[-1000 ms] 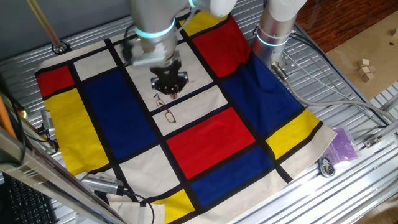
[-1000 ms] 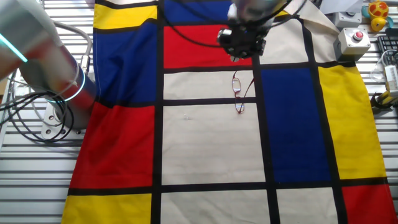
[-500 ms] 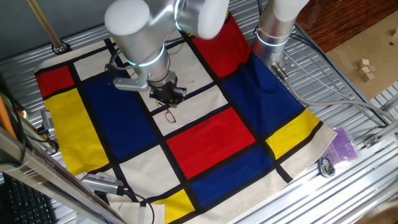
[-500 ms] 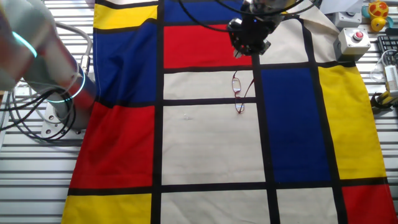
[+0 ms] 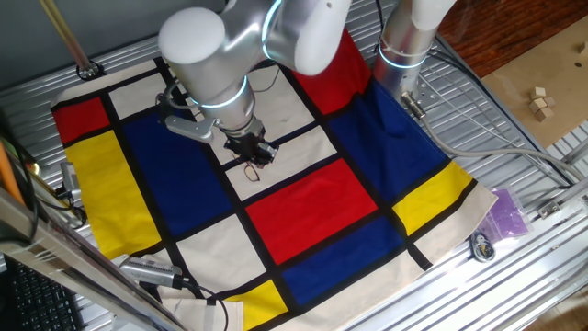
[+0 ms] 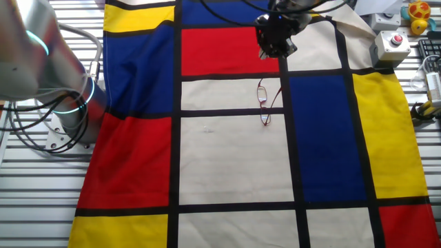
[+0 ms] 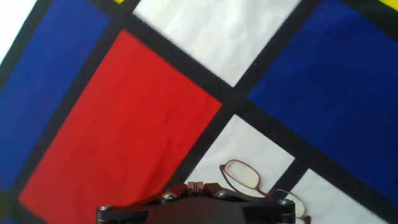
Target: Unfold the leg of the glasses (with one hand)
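The glasses [image 6: 264, 103] lie folded across a black stripe between two white squares of the checkered cloth [image 6: 227, 158]. The lenses also appear low in the hand view as the glasses [image 7: 247, 177]. The leg [image 6: 275, 100] is a thin wire running alongside the lenses. My gripper [image 6: 277, 43] hovers above the cloth just beyond the glasses, over the red and white squares. It holds nothing, and its fingertips [image 7: 194, 186] are pressed together. In the one fixed view my gripper [image 5: 254, 149] covers most of the glasses [image 5: 254, 169].
The arm's base [image 6: 69, 114] stands with its cables at the cloth's edge. A grey box with a red button [image 6: 391, 43] and a yellow toy [image 6: 419, 11] sit beyond one corner. A purple bag [image 5: 507, 211] and wooden blocks [image 5: 542, 101] lie off the cloth.
The arm has swung and my gripper has shifted sideways above the cloth, closer over the glasses in the one fixed view. The glasses have not moved.
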### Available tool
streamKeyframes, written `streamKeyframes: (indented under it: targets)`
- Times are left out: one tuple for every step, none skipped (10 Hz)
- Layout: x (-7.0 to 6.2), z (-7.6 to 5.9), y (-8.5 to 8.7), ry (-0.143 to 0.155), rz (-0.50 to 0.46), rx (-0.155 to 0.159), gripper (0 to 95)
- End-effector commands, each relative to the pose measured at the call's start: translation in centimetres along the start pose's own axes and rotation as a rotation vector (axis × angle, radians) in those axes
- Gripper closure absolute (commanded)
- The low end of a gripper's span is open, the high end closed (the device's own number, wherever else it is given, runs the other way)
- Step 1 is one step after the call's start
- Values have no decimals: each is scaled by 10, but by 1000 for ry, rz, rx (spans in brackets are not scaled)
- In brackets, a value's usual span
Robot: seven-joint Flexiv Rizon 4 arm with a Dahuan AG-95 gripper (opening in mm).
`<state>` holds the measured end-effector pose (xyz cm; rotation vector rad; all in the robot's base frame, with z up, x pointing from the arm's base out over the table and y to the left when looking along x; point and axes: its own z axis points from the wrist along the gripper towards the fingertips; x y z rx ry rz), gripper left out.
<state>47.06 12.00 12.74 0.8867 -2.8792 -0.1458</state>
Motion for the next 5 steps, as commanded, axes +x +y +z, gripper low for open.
streamKeyframes:
  targets:
    - [-5,-1,6,-8,65,-3,950]
    - [-6,-2,8,-8,74,-3,950]
    - [-7,-1,11,-8,80,-2,950]
    - [-8,0,12,-7,84,-1,950]
    - [-7,0,12,-7,85,-1,950]
